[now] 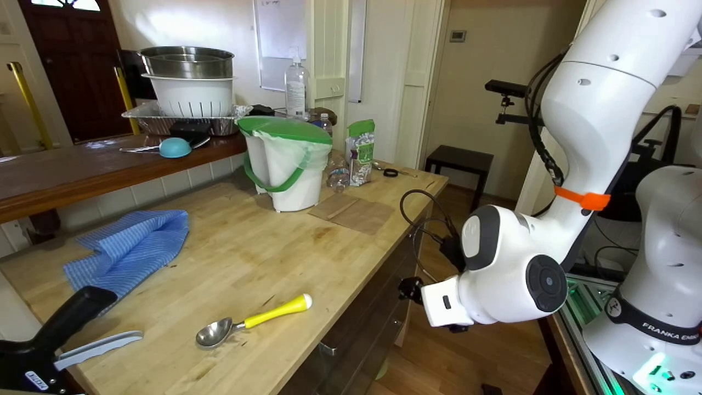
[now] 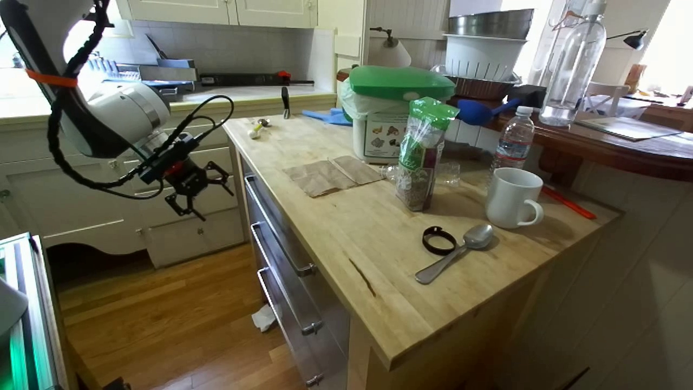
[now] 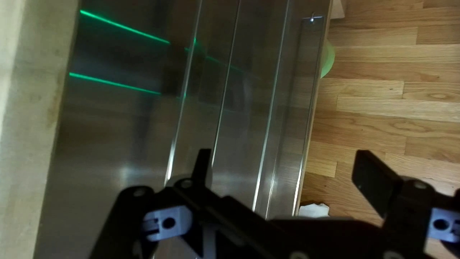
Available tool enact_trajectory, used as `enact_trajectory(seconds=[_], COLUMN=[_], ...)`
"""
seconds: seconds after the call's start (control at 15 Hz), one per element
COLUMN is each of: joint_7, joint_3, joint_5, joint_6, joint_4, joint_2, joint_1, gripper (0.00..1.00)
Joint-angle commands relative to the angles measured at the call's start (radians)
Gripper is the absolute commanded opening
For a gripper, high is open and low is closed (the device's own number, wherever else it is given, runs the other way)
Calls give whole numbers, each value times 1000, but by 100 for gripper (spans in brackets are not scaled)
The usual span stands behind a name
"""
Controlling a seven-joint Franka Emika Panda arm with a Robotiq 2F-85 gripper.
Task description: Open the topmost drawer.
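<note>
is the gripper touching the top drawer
Apart. An exterior view shows it: pale cabinets are visible in the gap between the open gripper and the top drawer.

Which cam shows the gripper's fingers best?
The wrist view: both fingers are large, near and plainly apart, with nothing gripped. Both exterior views show the gripper much smaller, either open in plain sight or mostly hidden behind the arm's white wrist.
</note>
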Motion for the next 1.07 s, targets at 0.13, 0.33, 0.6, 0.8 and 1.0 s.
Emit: enact_trajectory(seconds=[0.13, 0.33, 0.6, 0.8, 1.0], joint_7=[337, 527, 639, 657, 618], joint_3=[34, 33, 22, 14, 20], joint_5=[-264, -408, -561, -635, -606], joint_6=[-38, -15, -9, 7, -1], joint_4=[15, 5, 11, 27, 22], joint_2=[66, 72, 79, 89, 76], joint_1=[-17, -60, -124, -171, -184], gripper=[100, 100, 100, 100, 100])
